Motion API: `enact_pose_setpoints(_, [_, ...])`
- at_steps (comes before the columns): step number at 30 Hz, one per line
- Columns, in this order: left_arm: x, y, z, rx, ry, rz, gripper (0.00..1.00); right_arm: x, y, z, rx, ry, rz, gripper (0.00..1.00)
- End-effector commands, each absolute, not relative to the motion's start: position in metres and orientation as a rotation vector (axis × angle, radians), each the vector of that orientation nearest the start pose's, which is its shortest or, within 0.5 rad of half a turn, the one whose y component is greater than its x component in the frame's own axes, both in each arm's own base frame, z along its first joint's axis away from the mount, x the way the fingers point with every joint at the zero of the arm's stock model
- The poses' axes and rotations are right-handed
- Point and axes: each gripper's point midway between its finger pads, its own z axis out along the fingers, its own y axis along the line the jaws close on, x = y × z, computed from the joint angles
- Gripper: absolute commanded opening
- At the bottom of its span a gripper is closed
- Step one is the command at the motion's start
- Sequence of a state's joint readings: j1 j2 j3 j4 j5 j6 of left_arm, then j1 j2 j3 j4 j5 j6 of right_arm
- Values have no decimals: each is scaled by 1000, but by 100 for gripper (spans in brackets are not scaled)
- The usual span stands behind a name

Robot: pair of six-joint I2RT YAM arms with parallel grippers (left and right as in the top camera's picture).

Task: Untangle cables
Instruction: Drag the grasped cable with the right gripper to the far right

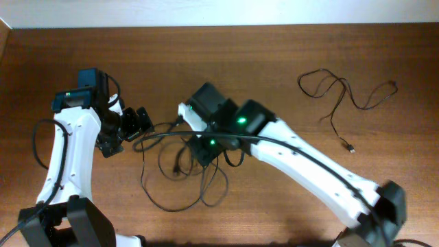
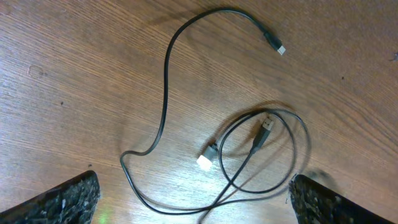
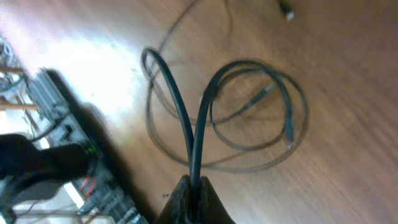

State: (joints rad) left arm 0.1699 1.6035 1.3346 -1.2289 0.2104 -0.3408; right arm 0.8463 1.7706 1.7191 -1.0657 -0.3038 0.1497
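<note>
Several thin black cables (image 1: 180, 168) lie tangled in loops on the wooden table between the two arms. In the left wrist view a cable (image 2: 165, 106) curves across the wood, with small plugs (image 2: 266, 126) inside a loop. My left gripper (image 2: 199, 211) is open and empty just above these loops; in the overhead view it (image 1: 137, 127) sits at the tangle's left edge. My right gripper (image 3: 196, 194) is shut on a raised fold of black cable (image 3: 186, 130), held above the remaining loops; in the overhead view it (image 1: 200, 148) is over the tangle.
A separate thin black cable (image 1: 343, 96) lies spread out at the far right of the table, apart from the tangle. The left arm's base and wiring (image 3: 62, 162) show at the left of the right wrist view.
</note>
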Motion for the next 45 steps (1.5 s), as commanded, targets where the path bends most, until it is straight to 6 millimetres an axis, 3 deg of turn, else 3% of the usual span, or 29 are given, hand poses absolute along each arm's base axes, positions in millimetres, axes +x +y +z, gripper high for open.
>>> enact_pose_setpoints(1, [300, 15, 128, -784, 2970, -344, 99, 241, 353, 290, -1039, 2404, 760, 4])
enact_pose_setpoints(2, [300, 15, 128, -784, 2970, -344, 99, 241, 352, 312, -1028, 2348, 781, 4])
enact_pose_setpoints(3, [300, 15, 128, -784, 2969, -344, 99, 237, 348, 347, -1009, 2255, 812, 4])
enact_pose_setpoints(6, [300, 15, 128, -784, 2970, -344, 99, 225, 333, 402, -975, 2109, 857, 4])
enact_pose_setpoints(9, [300, 15, 128, -783, 2969, -344, 99, 209, 314, 453, -981, 1915, 868, 4])
enact_pose_setpoints(12, [300, 15, 128, -783, 2969, -344, 99, 214, 280, 501, -844, 1760, 747, 4])
enact_pose_setpoints(14, [300, 15, 128, -783, 2969, -344, 99, 210, 263, 527, -775, 1681, 727, 4])
enact_pose_setpoints(15, [300, 15, 128, -784, 2970, -344, 99, 207, 260, 530, -771, 1669, 731, 4])
enact_pose_setpoints(17, [300, 15, 128, -783, 2969, -344, 99, 207, 259, 517, -790, 1722, 717, 4])
enact_pose_setpoints(19, [300, 15, 128, -783, 2969, -344, 99, 212, 266, 483, -796, 1869, 708, 4])
enact_pose_setpoints(21, [300, 15, 128, -784, 2970, -344, 99, 224, 281, 423, -739, 2158, 709, 4])
enact_pose_setpoints(22, [300, 15, 128, -784, 2970, -344, 99, 224, 287, 404, -730, 2248, 718, 4])
enact_pose_setpoints(23, [300, 15, 128, -784, 2970, -344, 99, 217, 303, 373, -777, 2390, 774, 4])
enact_pose_setpoints(24, [300, 15, 128, -783, 2969, -344, 99, 207, 317, 357, -840, 2466, 854, 4])
enact_pose_setpoints(25, [300, 15, 128, -784, 2970, -344, 99, 195, 330, 350, -923, 2497, 968, 4])
enact_pose_setpoints(26, [300, 15, 128, -784, 2970, -344, 99, 174, 348, 355, -1075, 2455, 1199, 4])
enact_pose_setpoints(28, [300, 15, 128, -783, 2969, -344, 99, 159, 355, 387, -1188, 2298, 1553, 4])
enact_pose_setpoints(30, [300, 15, 128, -783, 2969, -344, 99, 177, 340, 405, -1119, 2235, 1646, 4])
enact_pose_setpoints(34, [300, 15, 128, -783, 2969, -344, 99, 217, 307, 402, -918, 2301, 1618, 4])
enact_pose_setpoints(38, [300, 15, 128, -783, 2969, -344, 99, 245, 285, 402, -858, 2261, 1557, 4])
enact_pose_setpoints(41, [300, 15, 128, -784, 2970, -344, 99, 313, 229, 370, -598, 2385, 1116, 4])
enact_pose_setpoints(43, [300, 15, 128, -783, 2969, -344, 99, 352, 177, 348, -405, 2458, 763, 4])
enact_pose_setpoints(44, [300, 15, 128, -783, 2969, -344, 99, 373, 137, 338, -279, 2488, 538, 4])
enact_pose_setpoints(45, [300, 15, 128, -783, 2969, -344, 99, 382, 116, 333, -214, 2500, 430, 4])
